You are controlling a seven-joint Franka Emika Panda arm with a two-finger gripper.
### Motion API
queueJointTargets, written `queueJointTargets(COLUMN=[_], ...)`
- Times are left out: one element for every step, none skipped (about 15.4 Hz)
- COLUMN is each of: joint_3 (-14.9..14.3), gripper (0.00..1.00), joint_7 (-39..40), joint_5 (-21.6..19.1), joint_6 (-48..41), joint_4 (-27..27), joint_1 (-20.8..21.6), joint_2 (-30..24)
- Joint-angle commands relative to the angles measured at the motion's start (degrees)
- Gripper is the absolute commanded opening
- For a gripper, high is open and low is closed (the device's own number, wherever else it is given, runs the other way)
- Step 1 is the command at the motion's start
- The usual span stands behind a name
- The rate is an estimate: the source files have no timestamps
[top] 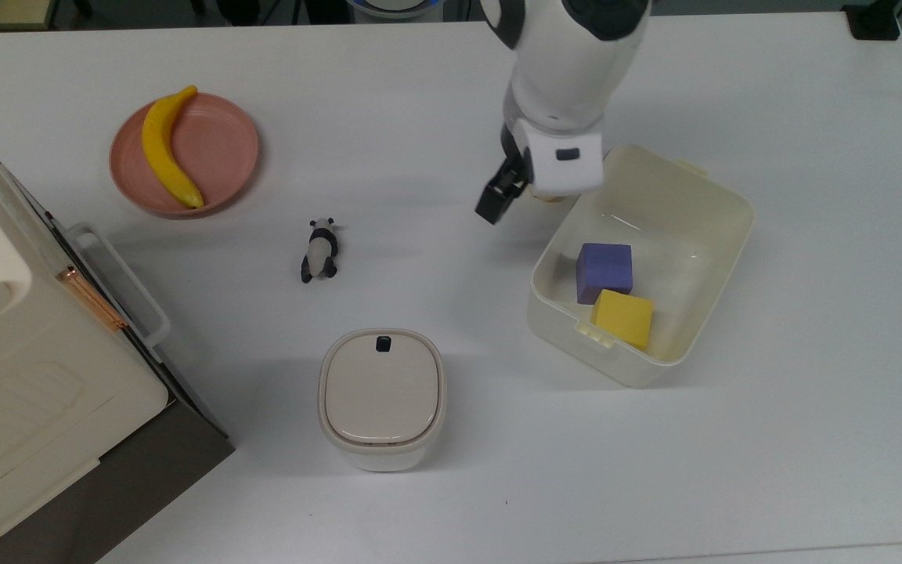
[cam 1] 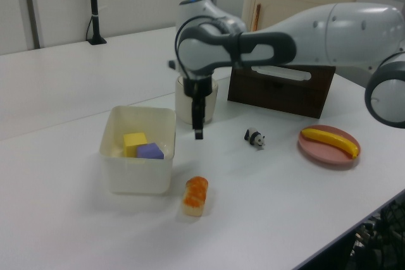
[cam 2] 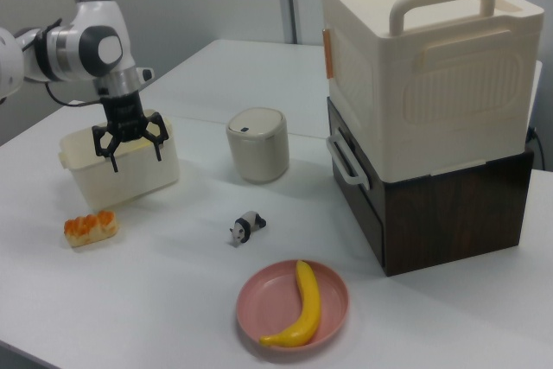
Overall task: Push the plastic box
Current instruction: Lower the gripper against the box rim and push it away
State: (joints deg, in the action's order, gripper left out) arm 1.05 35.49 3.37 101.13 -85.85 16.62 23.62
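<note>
Fingers (cam 2: 113,164) of the gripper (cam 2: 130,154) are spread apart and grasp nothing, hanging above the table beside the long wall of the plastic box (top: 708,205) that faces the panda figure (top: 319,249), close to the corner by the bread roll (cam 1: 195,196). The plastic box sits on the white table (top: 733,470), with a purple block (top: 604,271) and a yellow block (top: 623,318) inside it. Judged thin-walled, stiff and light, it should slide readily on the smooth top; contact is best made low on the near long wall, toward its middle, to limit tipping or turning.
</note>
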Motion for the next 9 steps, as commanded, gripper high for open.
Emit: queueJointTargets(joint_3=[-1.14,-1.14,-1.14,-1.14,-0.97,-1.14,-0.97,-0.96,-0.96], gripper=[1.0,1.0,1.0,1.0,1.0,1.0,1.0,1.0,1.0], joint_7=[0.28,-0.16,-1.64,-2.78,-3.75,-4.81,-5.34,-5.35,-5.52], joint_5=[0.32,0.23,0.15,0.15,0.15,0.23,0.32,0.32,0.49], joint_6=[4.68,5.56,6.62,8.02,9.16,10.05,10.75,11.28,11.72], joint_4=[-0.02,0.07,0.07,0.16,0.34,0.34,0.34,0.34,0.34], joint_1=[3.33,3.77,3.95,4.21,4.47,4.91,5.09,5.27,5.53], joint_2=[2.39,2.83,2.92,3.44,3.88,4.06,4.15,4.41,4.59])
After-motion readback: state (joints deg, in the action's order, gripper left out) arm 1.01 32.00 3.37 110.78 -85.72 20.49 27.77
